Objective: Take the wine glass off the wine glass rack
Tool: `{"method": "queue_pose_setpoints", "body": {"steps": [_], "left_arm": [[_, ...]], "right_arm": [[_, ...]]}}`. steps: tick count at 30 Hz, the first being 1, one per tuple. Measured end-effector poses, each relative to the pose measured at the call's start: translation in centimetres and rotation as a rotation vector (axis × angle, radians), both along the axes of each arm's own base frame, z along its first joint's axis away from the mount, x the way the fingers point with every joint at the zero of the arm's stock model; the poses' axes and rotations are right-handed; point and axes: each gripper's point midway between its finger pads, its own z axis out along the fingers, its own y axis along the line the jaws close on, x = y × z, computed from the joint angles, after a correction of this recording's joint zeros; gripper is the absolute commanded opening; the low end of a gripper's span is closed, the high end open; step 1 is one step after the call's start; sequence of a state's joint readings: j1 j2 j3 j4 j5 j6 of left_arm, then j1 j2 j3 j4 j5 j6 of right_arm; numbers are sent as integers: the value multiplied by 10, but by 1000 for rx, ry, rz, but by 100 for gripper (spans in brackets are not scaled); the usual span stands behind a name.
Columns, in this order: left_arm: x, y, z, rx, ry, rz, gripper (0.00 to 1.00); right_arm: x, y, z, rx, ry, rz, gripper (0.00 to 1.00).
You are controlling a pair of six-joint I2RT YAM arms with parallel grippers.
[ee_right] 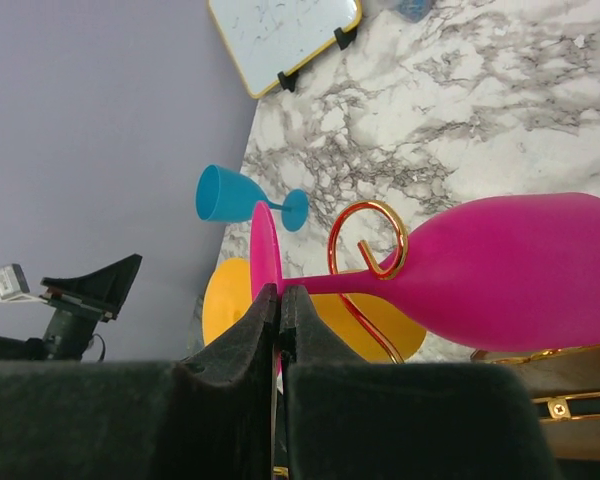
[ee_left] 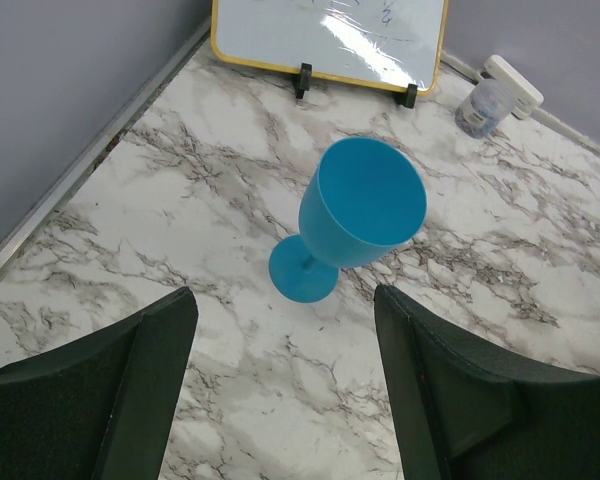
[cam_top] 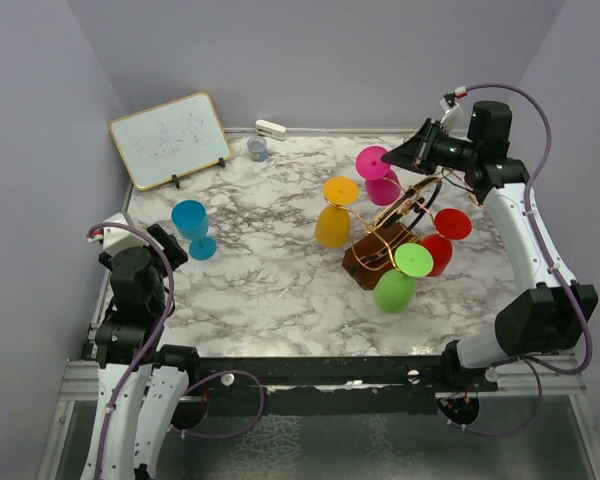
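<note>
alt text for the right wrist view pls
The right tool is shut on the foot of a pink glass hanging by its stem in the rack's copper curl. Beyond, a blue glass stands on the marble table near a whiteboard.

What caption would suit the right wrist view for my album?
Right gripper pinches the foot of a pink wine glass held in the copper rack curl.

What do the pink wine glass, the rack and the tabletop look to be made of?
Pink wine glass: likely plastic; opaque, uniform colour, satin sheen.
Wine glass rack: metal wire, glossy copper-coloured finish, bright highlights on its curl.
Table: white marble-look top, grey veining; stone or laminate, cannot tell.
</note>
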State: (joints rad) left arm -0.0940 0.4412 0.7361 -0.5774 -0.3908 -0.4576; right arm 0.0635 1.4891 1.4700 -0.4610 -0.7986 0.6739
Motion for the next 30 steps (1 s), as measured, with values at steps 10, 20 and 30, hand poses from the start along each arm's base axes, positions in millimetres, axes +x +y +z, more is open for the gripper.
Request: {"method": "queue_pose_setpoints", "body": {"steps": [10,20,30], "left_arm": [[0,-1,0,0,0,-5,74],[0,-2,0,0,0,-7,74],[1,-2,-3,-1,7,-11,74]], "right_arm": [[-4,-17,7,-64,-26,-106,1],[14,-19,16,-46,-78,-146,1],[53,-4,31,27,-205,-66,1]]}}
